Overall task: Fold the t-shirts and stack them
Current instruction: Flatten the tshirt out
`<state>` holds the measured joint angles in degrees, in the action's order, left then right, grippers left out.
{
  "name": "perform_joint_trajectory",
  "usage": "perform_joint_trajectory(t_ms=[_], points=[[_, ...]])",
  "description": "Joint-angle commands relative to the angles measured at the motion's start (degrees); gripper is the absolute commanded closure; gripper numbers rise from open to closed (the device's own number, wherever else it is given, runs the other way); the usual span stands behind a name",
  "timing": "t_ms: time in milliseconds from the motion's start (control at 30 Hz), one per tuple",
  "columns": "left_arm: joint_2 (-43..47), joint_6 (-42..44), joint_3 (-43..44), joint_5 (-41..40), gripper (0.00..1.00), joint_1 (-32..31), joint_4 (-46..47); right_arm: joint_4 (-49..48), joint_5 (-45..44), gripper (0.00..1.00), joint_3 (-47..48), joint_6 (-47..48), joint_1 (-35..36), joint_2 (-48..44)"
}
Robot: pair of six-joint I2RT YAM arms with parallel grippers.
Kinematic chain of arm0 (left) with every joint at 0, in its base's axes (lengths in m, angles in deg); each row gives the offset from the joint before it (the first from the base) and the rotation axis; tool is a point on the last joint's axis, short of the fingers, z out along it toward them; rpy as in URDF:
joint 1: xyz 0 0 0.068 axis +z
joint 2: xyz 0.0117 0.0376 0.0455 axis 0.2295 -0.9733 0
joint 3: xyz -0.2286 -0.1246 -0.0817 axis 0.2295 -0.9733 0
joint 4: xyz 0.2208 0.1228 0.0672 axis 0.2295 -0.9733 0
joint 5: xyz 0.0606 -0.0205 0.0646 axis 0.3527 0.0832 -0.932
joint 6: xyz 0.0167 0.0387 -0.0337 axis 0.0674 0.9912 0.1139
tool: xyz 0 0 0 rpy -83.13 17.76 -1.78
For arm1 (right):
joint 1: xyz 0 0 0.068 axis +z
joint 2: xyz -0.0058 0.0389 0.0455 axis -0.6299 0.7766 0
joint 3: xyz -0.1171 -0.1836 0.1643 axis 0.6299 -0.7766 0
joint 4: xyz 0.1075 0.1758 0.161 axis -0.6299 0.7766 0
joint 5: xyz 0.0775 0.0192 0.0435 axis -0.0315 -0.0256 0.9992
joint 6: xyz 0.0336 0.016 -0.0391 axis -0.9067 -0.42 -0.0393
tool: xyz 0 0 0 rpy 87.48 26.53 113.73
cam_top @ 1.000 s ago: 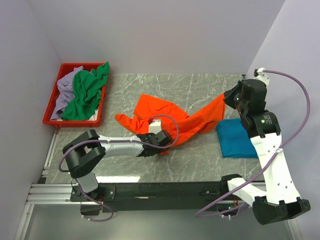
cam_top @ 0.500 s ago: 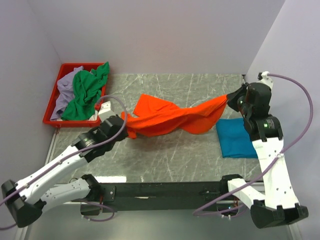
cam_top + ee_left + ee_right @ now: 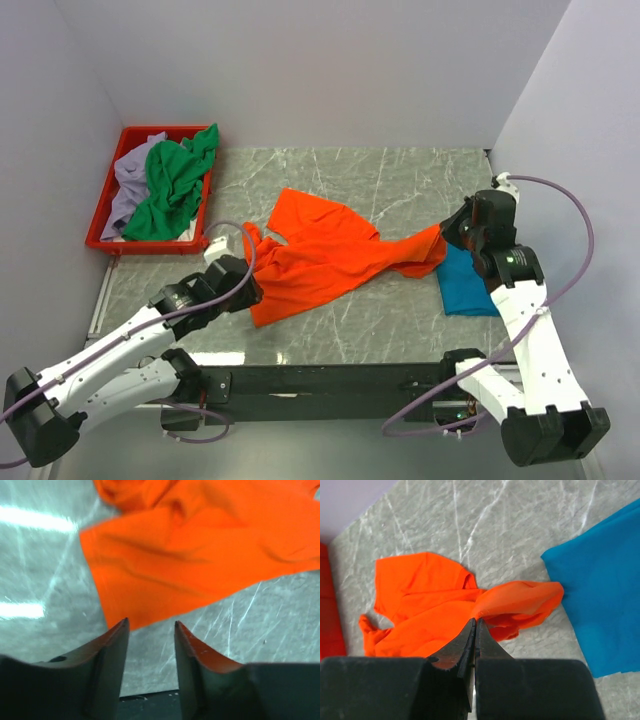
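The left gripper (image 3: 150, 625) has just let go of the orange shirt (image 3: 315, 250). Half a second earlier it was pinching the shirt's left edge and holding the cloth stretched in a raised band across the table (image 3: 400, 180). Now its fingers stand apart with nothing between them, and in the left wrist view the shirt's near corner lies on the stone just beyond the fingertips. The cloth has dropped and spread into a flatter, still creased sheet in the middle of the table.

The right gripper (image 3: 450, 230) has come down and toward the near edge over the same second. Its jaws are clamped tight on the shirt's right end, which the right wrist view shows bunched at the tips, lifted next to the teal shirt (image 3: 462, 285). That teal shirt lies folded flat on the right. The green shirt (image 3: 170, 190) and the lavender shirt (image 3: 125, 185) sit crumpled in the red tray (image 3: 98, 225) at the far left.

The release suggests the spreading step is ending, while the orange shirt is not yet folded and needs smoothing first.

No brand, label or writing can be read on any shirt, the tray or the arms.
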<state>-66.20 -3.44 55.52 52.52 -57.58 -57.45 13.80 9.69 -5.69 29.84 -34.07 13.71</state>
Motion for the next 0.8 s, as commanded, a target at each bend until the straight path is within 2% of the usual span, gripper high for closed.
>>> perform_joint_trajectory(t_ms=[0, 133, 300, 500, 767], points=[[2.03, -5.76, -4.91, 5.00, 0.55, -0.07, 4.86, -3.70, -2.54, 1.00, 1.68, 1.39, -0.49, 1.83], [4.49, -13.75, -11.58, 2.82, 0.64, -4.79, 4.96, -3.70, -1.31, 1.00, 3.44, 1.57, -0.40, 4.22], [4.34, -23.60, -14.76, -0.88, 0.61, -10.87, 3.89, -5.19, -0.61, 1.00, 2.13, 1.22, -0.49, 3.96], [-3.22, -28.00, -12.66, -6.58, 0.53, -13.34, 1.09, -6.16, 1.06, 1.00, 1.25, 0.96, -0.49, 4.22], [-9.90, -25.20, -9.32, -11.43, 0.47, -13.34, 3.90, -6.60, 1.77, 1.00, 0.19, 1.22, -0.58, 3.78]])
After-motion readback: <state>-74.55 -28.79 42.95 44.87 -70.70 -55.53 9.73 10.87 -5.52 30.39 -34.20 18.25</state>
